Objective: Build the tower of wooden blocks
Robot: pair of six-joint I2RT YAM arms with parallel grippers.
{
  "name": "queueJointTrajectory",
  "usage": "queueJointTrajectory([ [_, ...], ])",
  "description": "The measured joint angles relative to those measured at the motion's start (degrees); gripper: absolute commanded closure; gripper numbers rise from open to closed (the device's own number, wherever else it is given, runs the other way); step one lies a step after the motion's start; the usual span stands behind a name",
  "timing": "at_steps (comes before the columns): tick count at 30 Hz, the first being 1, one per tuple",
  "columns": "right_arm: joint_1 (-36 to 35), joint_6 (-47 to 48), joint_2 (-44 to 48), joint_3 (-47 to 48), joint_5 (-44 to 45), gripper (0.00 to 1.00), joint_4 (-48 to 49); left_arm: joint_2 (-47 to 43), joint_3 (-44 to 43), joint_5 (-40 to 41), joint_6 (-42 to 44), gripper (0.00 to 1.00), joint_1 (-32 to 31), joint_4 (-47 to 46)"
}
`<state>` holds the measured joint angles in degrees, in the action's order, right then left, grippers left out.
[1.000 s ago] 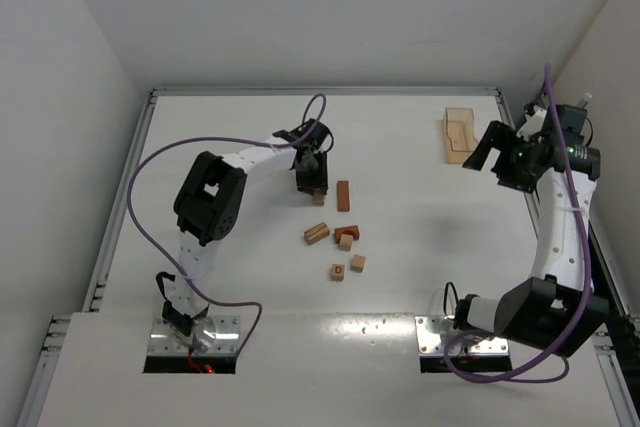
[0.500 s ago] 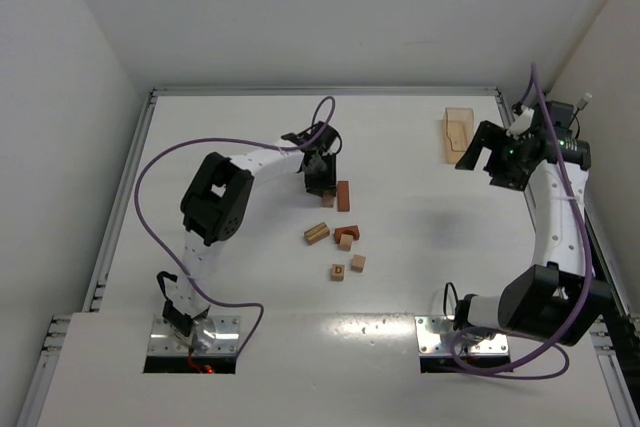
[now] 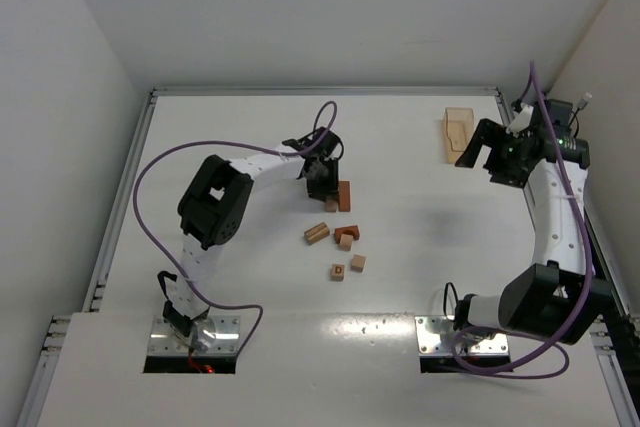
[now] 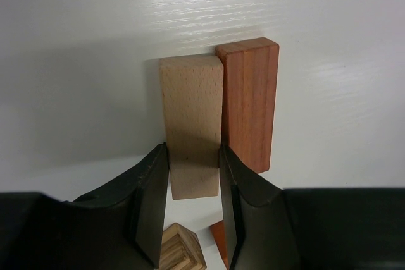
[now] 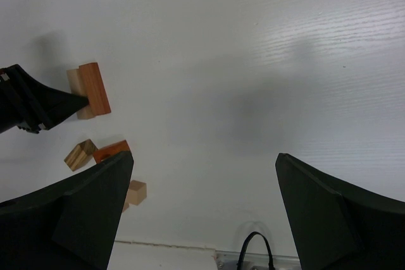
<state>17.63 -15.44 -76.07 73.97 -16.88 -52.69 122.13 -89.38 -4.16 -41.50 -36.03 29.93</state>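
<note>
The tan bar (image 4: 190, 112) lay flat on the table (image 3: 200, 127), its long side touching the red-brown bar (image 4: 248, 105). The two were side by side, with their far ends nearly level. The left gripper (image 4: 193, 169) was clamped on the tan bar's near end, its jaws narrow and pressed to the bar's two long sides.

The other blocks lay loose and single nearer the arm bases, none stacked:
- A striped block (image 3: 317, 233) sat just below the pair in the top view.
- To its right was a red-brown arch (image 3: 347, 231), with a tan cube (image 3: 345, 243) against it.
- Closer in were a marked cube (image 3: 338, 272) and a plain cube (image 3: 358, 263), just beside each other.

Well apart, at the table's far right, the right gripper (image 3: 487, 147) hung beside a translucent tray (image 3: 459, 134). Its jaws were spread wide and held nothing.
</note>
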Motion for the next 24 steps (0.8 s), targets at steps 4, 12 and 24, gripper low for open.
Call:
queueJointTrajectory([
  [4, -0.2, 0.0, 0.0, 0.0, 0.0, 0.07, 0.0, -0.7, 1.2, -0.2, -0.2, 0.70, 0.0, -0.6],
  [12, -0.6, 0.0, 0.0, 0.0, 0.0, 0.07, 0.1, -1.0, 1.5, -1.6, -0.5, 0.44, 0.2, -1.4],
  [24, -2.8, 0.3, 0.0, 0.0, 0.0, 0.07, 0.2, -5.8, 1.5, -3.1, 2.7, 0.50, 1.5, -0.2],
])
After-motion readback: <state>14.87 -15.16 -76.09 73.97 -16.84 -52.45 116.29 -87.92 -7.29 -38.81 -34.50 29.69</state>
